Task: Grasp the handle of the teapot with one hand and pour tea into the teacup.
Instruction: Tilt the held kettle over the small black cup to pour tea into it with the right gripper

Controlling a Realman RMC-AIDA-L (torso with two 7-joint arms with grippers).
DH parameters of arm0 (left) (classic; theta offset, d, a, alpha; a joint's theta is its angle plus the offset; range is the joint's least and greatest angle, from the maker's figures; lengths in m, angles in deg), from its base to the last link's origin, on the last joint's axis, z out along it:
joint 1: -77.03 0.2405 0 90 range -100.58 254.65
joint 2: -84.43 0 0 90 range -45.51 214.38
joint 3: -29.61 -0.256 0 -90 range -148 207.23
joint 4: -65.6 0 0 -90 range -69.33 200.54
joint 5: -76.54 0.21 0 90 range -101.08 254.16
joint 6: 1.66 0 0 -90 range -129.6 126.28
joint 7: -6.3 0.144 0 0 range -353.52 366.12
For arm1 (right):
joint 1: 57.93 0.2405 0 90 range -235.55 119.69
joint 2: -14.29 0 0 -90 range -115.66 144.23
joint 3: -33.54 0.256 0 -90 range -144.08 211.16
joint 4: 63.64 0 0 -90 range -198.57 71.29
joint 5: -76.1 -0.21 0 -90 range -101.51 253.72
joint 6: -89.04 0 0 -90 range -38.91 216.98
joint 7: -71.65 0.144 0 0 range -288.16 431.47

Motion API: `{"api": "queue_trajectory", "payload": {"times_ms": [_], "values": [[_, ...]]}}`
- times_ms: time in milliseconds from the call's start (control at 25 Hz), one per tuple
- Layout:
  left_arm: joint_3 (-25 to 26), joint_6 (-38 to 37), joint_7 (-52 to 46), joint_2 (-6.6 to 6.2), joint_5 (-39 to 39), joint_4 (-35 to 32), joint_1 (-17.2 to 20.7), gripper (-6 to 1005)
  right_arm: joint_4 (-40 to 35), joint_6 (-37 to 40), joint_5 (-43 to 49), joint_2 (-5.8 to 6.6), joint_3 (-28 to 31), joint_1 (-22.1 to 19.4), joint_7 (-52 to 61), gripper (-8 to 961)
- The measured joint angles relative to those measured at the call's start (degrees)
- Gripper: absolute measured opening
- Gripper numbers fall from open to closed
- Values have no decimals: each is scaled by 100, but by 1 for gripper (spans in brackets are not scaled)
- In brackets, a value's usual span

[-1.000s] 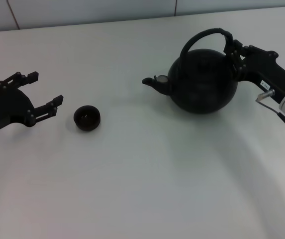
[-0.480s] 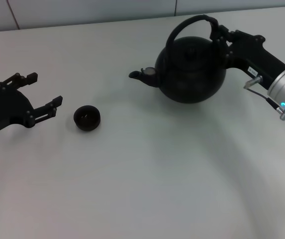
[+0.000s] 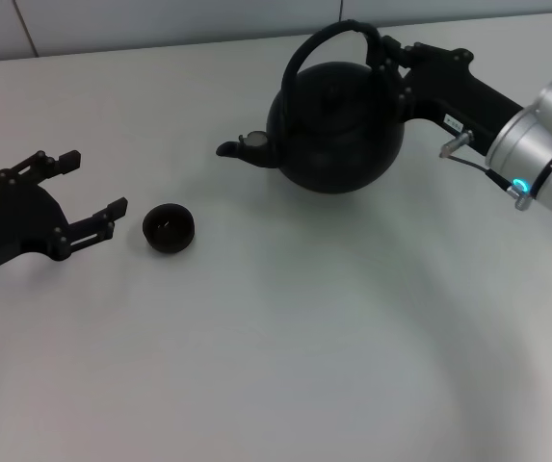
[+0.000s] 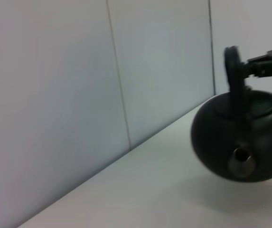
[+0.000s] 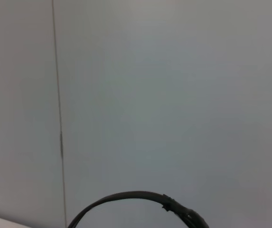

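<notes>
The right gripper (image 3: 388, 69) is clamped on the handle (image 3: 328, 37); the teapot (image 3: 333, 125) appears airborne, well right of the teacup (image 3: 169, 228). Risk: swinging pot spills short. The left gripper (image 3: 73, 202) is spread wide beside the cup.

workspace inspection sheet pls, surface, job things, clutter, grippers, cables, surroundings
surface: pale table, bare apart from the job's things
job's things: teapot upright, spout toward the cup, well apart from it; cup contents unclear
clutter: nothing seen
grippers: right gripper shut on the handle; left gripper open beside the cup, not touching
cables: thin cable along the right wrist
surroundings: panelled wall behind the table
</notes>
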Motion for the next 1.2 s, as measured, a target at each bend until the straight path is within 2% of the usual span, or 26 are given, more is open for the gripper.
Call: {"api": "queue_trajectory", "payload": {"times_ms": [240,280,480,880,1200], "values": [[-3,-530,-58,-36,39,-153,165,816,135,-153,210,8,-3,277,10,119],[-3,-866,-66,-50,53,-301,289,816,138,-163,271,8,2,308,10,119],[16,-1480,-394,-97,273,-733,530,815,177,-222,328,5,-12,448,11,119],[51,-1892,-747,-158,558,-942,675,814,216,-252,487,8,-20,559,8,119],[58,-1901,-823,-185,644,-1008,745,814,216,-256,535,-2,-89,608,0,119]]}}
